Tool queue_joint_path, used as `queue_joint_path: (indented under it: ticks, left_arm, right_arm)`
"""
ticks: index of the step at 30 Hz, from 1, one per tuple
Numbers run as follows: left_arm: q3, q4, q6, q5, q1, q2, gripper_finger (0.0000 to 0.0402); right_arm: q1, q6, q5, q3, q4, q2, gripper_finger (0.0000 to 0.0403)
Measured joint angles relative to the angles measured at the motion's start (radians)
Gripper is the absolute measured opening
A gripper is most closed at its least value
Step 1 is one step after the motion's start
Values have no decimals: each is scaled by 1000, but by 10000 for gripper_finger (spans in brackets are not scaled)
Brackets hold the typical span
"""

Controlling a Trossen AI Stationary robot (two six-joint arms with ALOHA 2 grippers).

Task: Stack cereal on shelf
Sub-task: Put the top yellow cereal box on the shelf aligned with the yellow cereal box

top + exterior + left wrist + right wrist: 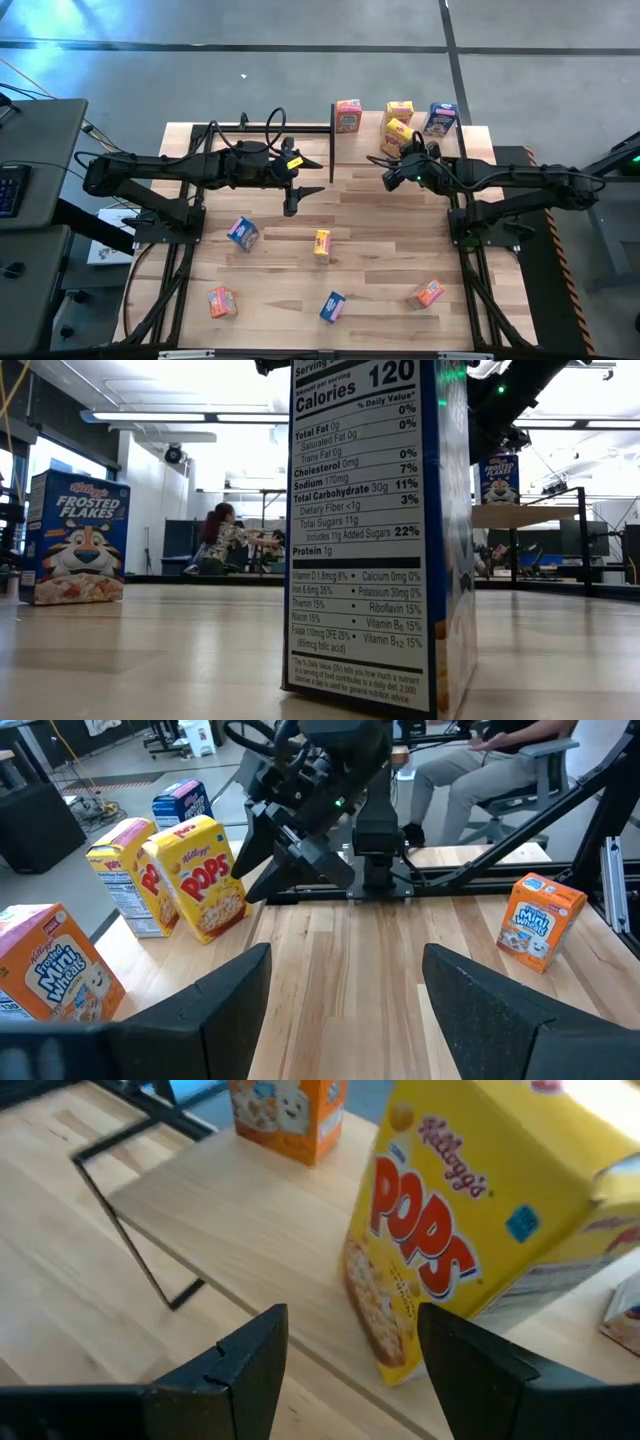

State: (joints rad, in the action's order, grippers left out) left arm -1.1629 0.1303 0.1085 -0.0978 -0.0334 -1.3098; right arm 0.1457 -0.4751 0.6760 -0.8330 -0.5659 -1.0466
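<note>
Cereal box, yellow, is standing tilted on the shelf just ahead of my right gripper. Its fingers are spreading empty; the left gripper, also spread, is waiting farther off.

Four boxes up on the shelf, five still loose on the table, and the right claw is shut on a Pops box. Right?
Not quite: the right claw holds nothing. The right wrist view shows its fingers apart with the yellow Pops box standing beyond them. Four boxes on the shelf and five on the table is right.
</note>
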Motion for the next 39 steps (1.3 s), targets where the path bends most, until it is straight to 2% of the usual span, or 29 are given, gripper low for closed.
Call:
queue_joint_path:
  ticks: [7,21,28,35,39]
  left_arm:
    - [0,0,0,0,0,0,252]
    - [0,0,0,0,0,0,252]
    - [0,0,0,0,0,0,252]
    - [0,0,0,0,0,0,252]
    - [0,0,0,0,0,0,252]
  right_arm:
    - [12,-29,-40,0,-45,0,217]
    - [12,-67,51,0,-89,0,217]
    - [37,-85,57,0,-121,0,217]
    - [53,-84,44,0,-120,0,217]
    - [52,-86,-9,0,-119,0,217]
